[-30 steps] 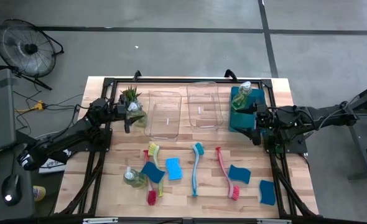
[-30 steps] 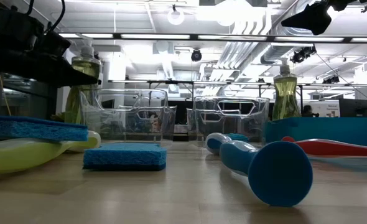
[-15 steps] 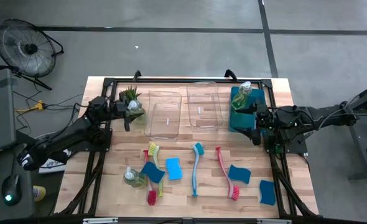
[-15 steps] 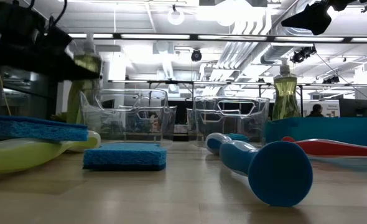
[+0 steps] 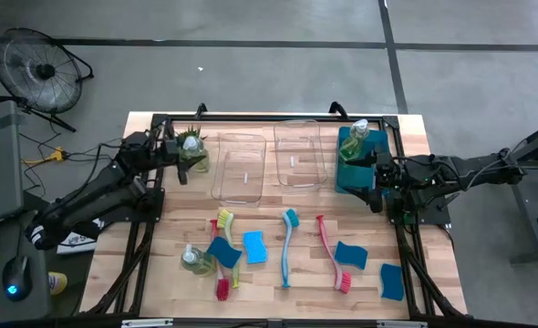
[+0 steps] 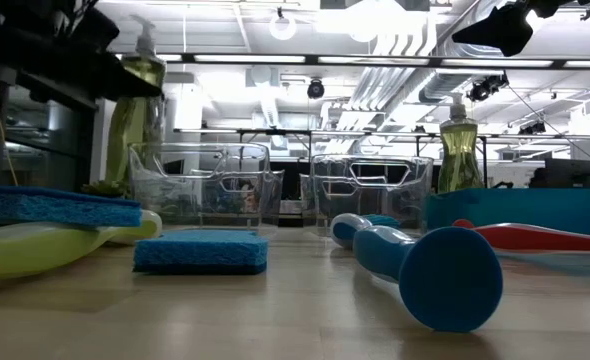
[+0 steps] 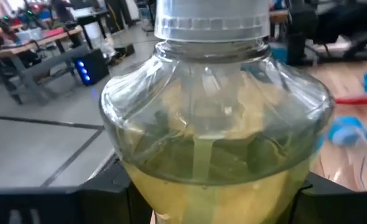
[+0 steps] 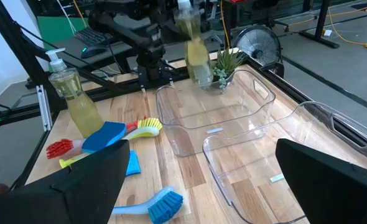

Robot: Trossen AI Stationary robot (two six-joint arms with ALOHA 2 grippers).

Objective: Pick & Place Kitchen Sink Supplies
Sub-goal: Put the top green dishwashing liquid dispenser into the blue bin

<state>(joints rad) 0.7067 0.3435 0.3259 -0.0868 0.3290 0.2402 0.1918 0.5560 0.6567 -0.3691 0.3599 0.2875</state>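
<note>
the left gripper [image 5: 183,157] has its fingers clenched on a clear soap bottle [image 7: 216,134] of yellowish-green liquid, held lifted off the surface [image 5: 278,200] just beside the spiky potted plant [image 5: 192,138] and the nearer of 2 clear bins [image 5: 242,167] — in the low view the bottle hangs above the bin's rim. the right gripper [image 5: 375,179] waits with fingers released wide beside the teal bin [image 5: 346,164], which holds another soap bottle [image 5: 360,129]. sponges — all 4 of them blue — and brushes lie on the front half.
</note>
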